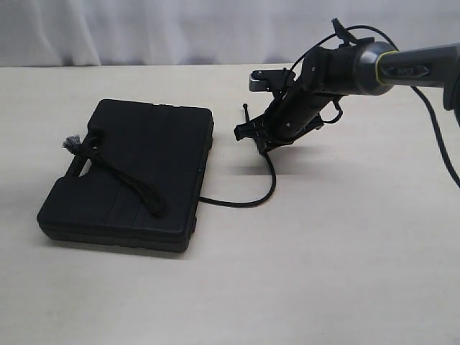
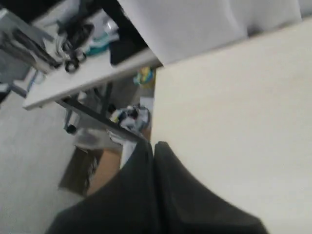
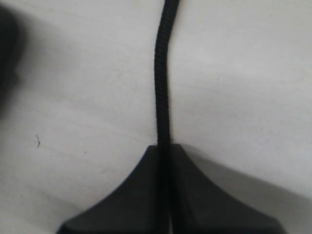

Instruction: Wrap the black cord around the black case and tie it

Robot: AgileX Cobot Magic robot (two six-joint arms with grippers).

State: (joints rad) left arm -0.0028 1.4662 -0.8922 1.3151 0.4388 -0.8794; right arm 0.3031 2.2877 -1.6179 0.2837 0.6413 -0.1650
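The black case (image 1: 136, 165) lies flat on the left half of the table. The black cord (image 1: 129, 183) runs diagonally over its lid, with a frayed tuft (image 1: 72, 144) by the handle end. The cord comes out from under the case's right side and curves up to my right gripper (image 1: 260, 142), which is shut on it just above the table. In the right wrist view the cord (image 3: 162, 73) runs straight out from between the closed jaws of the right gripper (image 3: 165, 148). My left gripper (image 2: 153, 145) is shut on nothing over the table's edge, outside the exterior view.
A white curtain (image 1: 144, 29) hangs behind the table. The left wrist view shows the table edge (image 2: 155, 97), a cluttered side bench (image 2: 73, 73) and a cardboard box (image 2: 80, 170) on the floor below.
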